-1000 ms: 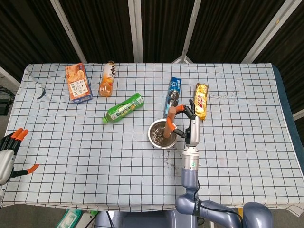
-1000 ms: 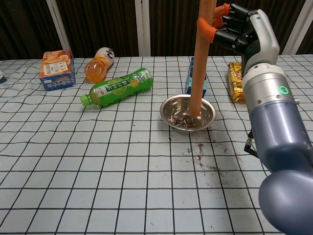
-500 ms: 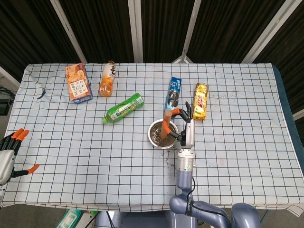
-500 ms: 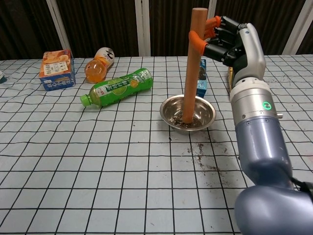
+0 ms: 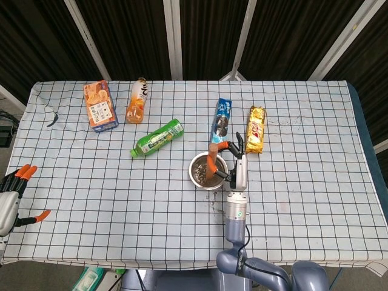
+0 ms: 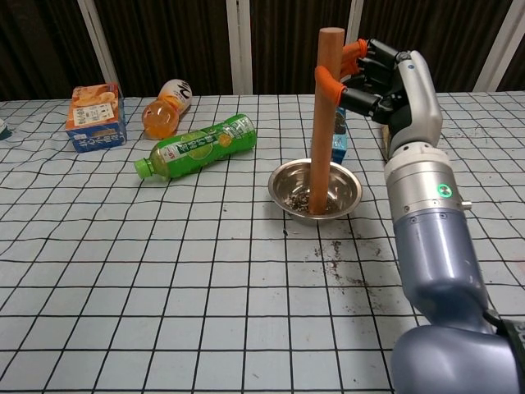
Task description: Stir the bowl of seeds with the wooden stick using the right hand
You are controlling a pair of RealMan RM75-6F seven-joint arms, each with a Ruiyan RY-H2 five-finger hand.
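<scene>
A table [image 5: 315, 200] under a white black-grid cloth stands before dark panels with pale frame bars [image 5: 173, 36]

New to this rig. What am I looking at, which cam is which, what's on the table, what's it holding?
It is a two-armed robot with five-finger hands, driven remotely by a person. The head view looks down on the whole table from above; the chest view looks across it from lower down.

The right hand holds a wooden stick near its top. The stick stands almost upright with its lower end in a metal bowl of seeds. Some seeds lie spilled on the checked tablecloth in front of the bowl.

The left hand sits at the table's left edge, fingers apart, holding nothing; only the head view shows it.

Also on the table: an orange carton, an orange bottle, a green bottle, a blue packet and a yellow packet, all lying flat except perhaps the carton.
</scene>
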